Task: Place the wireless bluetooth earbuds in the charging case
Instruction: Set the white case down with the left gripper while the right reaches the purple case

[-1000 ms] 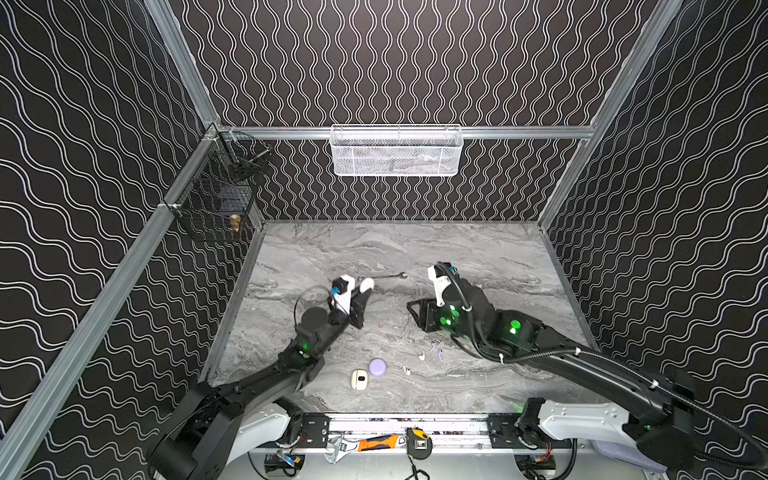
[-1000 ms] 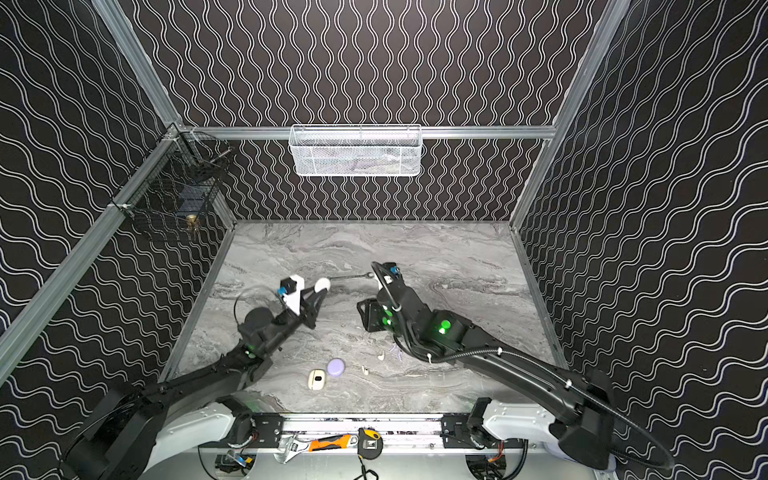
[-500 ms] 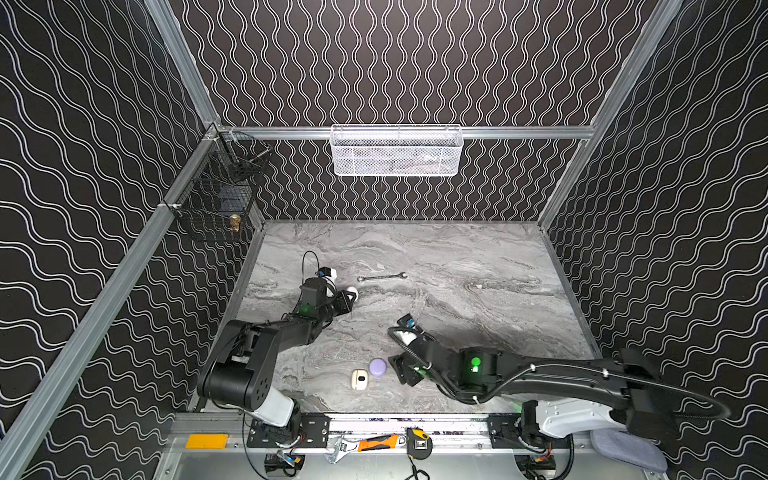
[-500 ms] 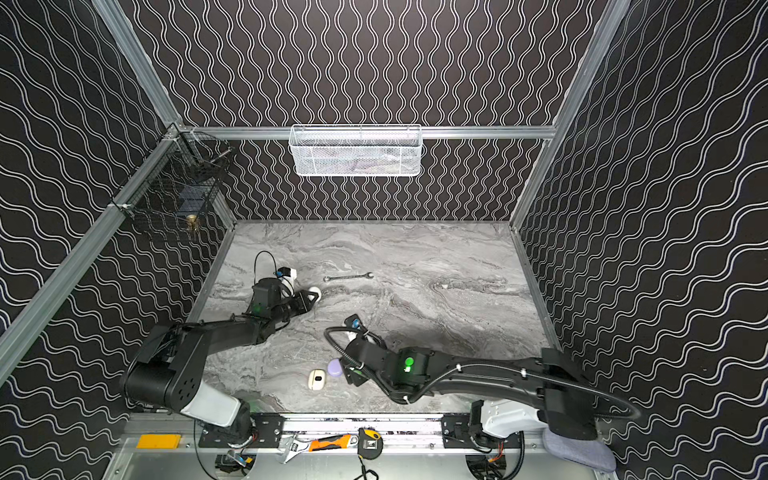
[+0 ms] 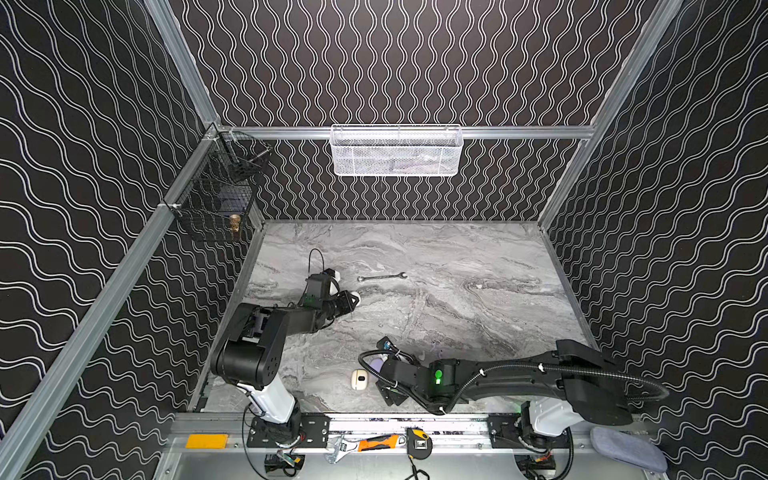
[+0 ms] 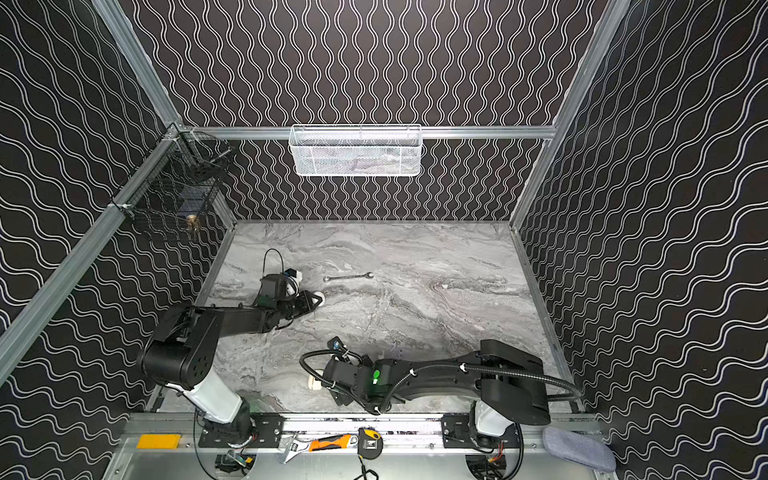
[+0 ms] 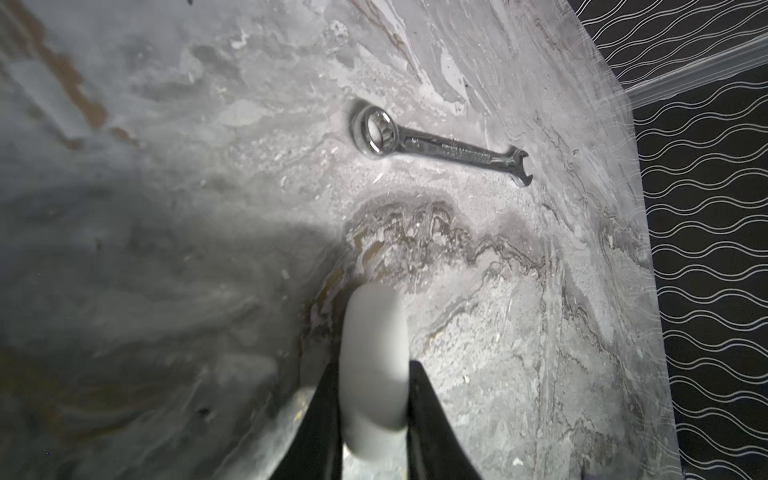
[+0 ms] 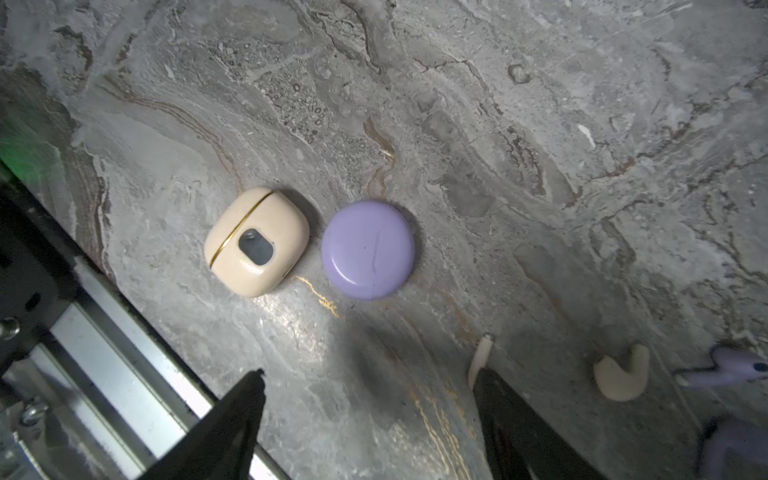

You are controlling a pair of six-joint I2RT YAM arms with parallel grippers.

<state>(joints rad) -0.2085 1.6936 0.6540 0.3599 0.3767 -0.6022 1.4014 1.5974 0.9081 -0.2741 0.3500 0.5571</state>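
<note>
My left gripper (image 7: pixel 372 365) is shut on a white rounded charging case (image 7: pixel 374 332), low over the table's left middle in both top views (image 5: pixel 354 298). My right gripper (image 8: pixel 369 376) stands open near the table's front edge, nothing between its fingers. Just ahead of it lie a shut cream case (image 8: pixel 257 241) and a round lavender case (image 8: pixel 368 249), touching neither finger. A cream earbud (image 8: pixel 621 376) and two lavender earbuds (image 8: pixel 735 368) lie off to one side. A cream stem (image 8: pixel 480 357) pokes out beside one fingertip. In a top view the right arm partly hides the lavender case (image 5: pixel 376 365).
A slim steel wrench (image 5: pixel 381 276) lies beyond the left gripper. A tiny white piece (image 5: pixel 478 286) lies further right. A white mesh basket (image 5: pixel 397 151) hangs on the back wall and a black wire basket (image 5: pixel 216 199) on the left. Hand tools (image 5: pixel 376 442) sit on the front rail.
The left gripper drew back left and lower, still holding the white case. The right gripper moved from the table's middle to the front by the two cases and opened wider.
</note>
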